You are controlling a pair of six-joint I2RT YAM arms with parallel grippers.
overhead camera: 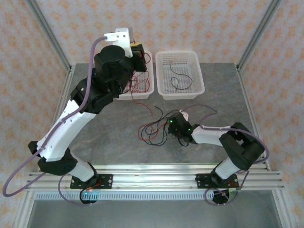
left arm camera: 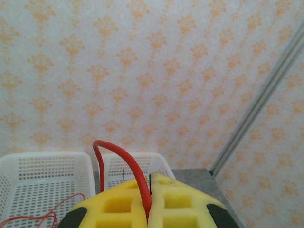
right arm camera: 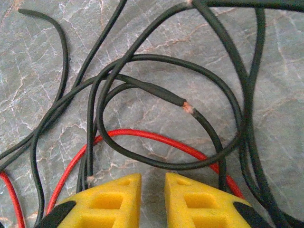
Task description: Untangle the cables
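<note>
Overhead, the loose tangle of cables [overhead camera: 154, 130] lies on the grey table [overhead camera: 114, 128] near its centre, thin black loops mixed with a few red strands. The right gripper [overhead camera: 172, 124] sits low at the tangle's 3 o'clock edge. From the right wrist, its yellow fingers [right arm camera: 118, 199] stand a narrow gap apart with bare table showing between them, so they grip nothing. A red strand [right arm camera: 142, 134] arcs just past the tips towards 12 o'clock, and black cables [right arm camera: 156, 90] loop over it, one showing a bared joint.

The left gripper [overhead camera: 140, 52] is raised at about 11 o'clock from the tangle, over the left basket [overhead camera: 153, 78]. From the left wrist, this gripper [left arm camera: 148, 183] is closed tight on a red cable [left arm camera: 130, 164], which rises from between the pads, bends over and drops towards 7 o'clock. More red cables [overhead camera: 137, 81] lie in the left basket, one trailing out onto the table. The right basket [overhead camera: 183, 95], at 1 o'clock from the tangle, contains a single black cable [overhead camera: 176, 78].
</note>
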